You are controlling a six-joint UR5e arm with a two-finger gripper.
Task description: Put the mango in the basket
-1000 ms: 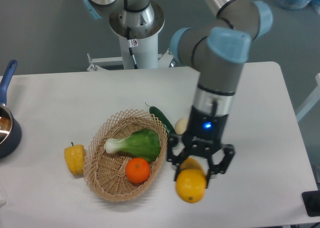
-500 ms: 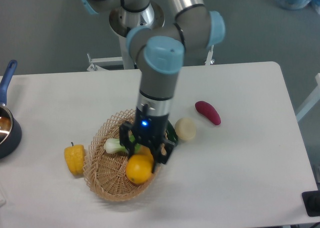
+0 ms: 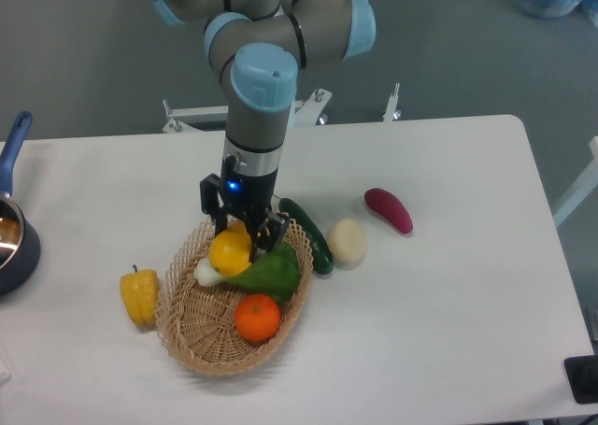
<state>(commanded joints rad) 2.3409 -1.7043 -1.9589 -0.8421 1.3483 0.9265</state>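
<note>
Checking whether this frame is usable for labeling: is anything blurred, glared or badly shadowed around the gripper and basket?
Fixed camera: even, soft lighting with only faint shadows; the gripper, mango and basket look reasonably sharp, no obvious motion blur; no glare on the table.

The basket (image 3: 187, 336) sits near the front middle of the table (image 3: 467, 350); 2 items lie in it, the leafy vegetable (image 3: 262, 271) behind the orange (image 3: 257, 317); the mango (image 3: 230, 252) is over its rear part, between the fingers of the gripper (image 3: 243, 241); the bell pepper (image 3: 139, 296) lies just left of the basket; the cucumber (image 3: 308, 235) lies at its right rim; the potato (image 3: 347, 241) and the eggplant (image 3: 388, 210) follow further right; the pot (image 3: 11, 238) is at the left edge.
</note>
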